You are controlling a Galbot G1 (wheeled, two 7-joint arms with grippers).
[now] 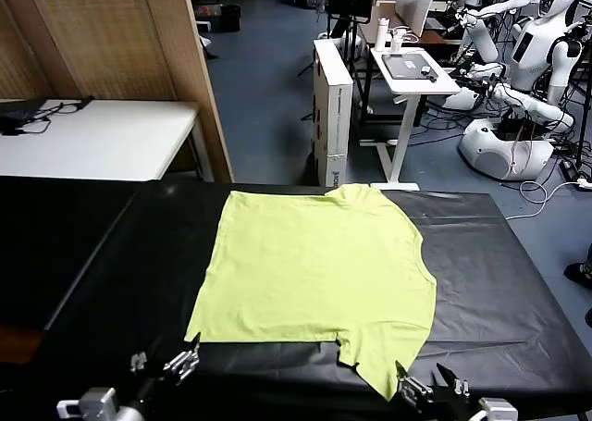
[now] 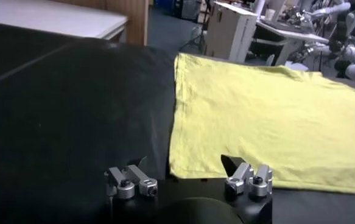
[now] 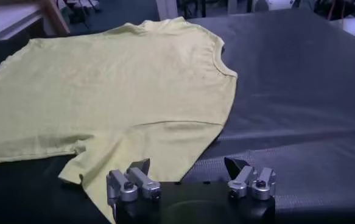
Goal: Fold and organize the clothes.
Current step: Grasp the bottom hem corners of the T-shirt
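The clothes are one lime yellow-green T-shirt (image 1: 314, 273) spread flat, plain side up, on the black table (image 1: 102, 254). Its collar points right and its hem left; one sleeve lies at the far edge, the other (image 1: 379, 361) toward me. My left gripper (image 1: 166, 358) hovers open just short of the near hem corner (image 2: 174, 170), with nothing between its fingers; the left wrist view shows this gripper (image 2: 183, 163) apart from the cloth. My right gripper (image 1: 423, 377) stands open and empty beside the near sleeve (image 3: 128, 152). In the right wrist view, the gripper (image 3: 187, 164) straddles the sleeve's edge.
A white table (image 1: 92, 134) and a wooden screen (image 1: 120, 42) stand behind the black table at the left. A tall cardboard box (image 1: 333, 106), a small white desk (image 1: 412, 69) and white robots (image 1: 518, 69) stand beyond the far edge. Bare black tabletop flanks the shirt.
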